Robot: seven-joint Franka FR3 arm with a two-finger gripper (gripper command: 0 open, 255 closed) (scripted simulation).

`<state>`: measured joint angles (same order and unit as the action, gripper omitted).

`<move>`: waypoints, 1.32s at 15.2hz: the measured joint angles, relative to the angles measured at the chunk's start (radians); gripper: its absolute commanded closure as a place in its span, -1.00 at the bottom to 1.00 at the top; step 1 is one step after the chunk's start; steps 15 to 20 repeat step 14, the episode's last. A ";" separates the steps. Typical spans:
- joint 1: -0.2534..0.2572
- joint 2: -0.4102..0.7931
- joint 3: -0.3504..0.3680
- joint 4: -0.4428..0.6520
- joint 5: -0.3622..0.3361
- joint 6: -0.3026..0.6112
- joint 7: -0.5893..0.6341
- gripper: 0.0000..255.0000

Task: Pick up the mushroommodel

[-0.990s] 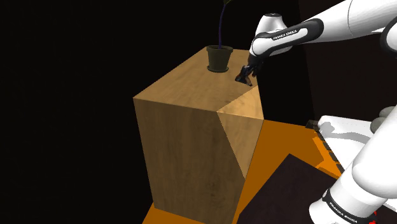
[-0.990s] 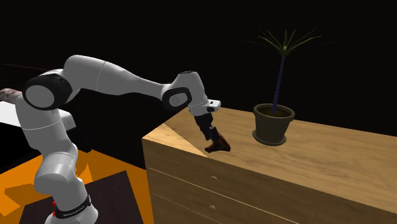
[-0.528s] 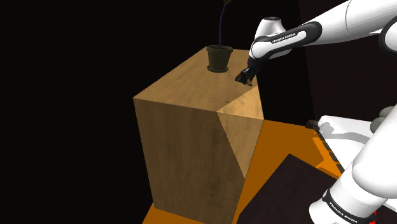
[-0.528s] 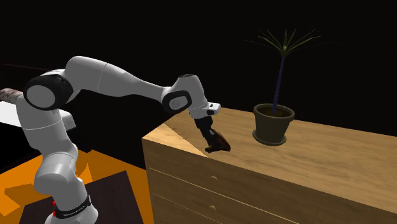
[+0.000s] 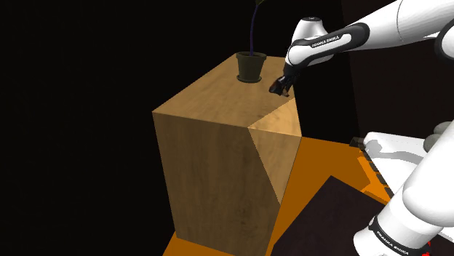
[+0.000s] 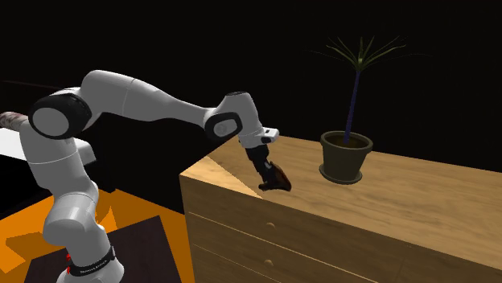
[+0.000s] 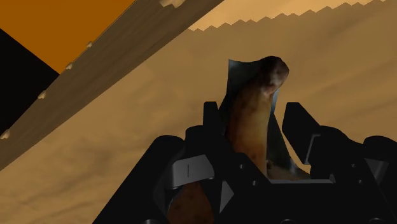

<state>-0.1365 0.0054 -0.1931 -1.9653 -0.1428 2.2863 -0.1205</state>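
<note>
The arm is white and smooth, made of fat round tubes. Its joints are dark grey circles. A black band has white letters that say FRANKA EMIKA. A small white box sticks out by the wrist. The gripper is all black, with blocky fingers.
</note>
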 measured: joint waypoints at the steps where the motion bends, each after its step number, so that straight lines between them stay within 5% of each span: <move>1: 0.000 -0.003 0.000 0.008 0.000 -0.011 -0.001 1.00; 13: 0.002 -0.015 0.002 0.153 0.012 -0.166 -0.022 1.00; 20: 0.002 -0.018 0.002 0.156 0.012 -0.173 -0.023 1.00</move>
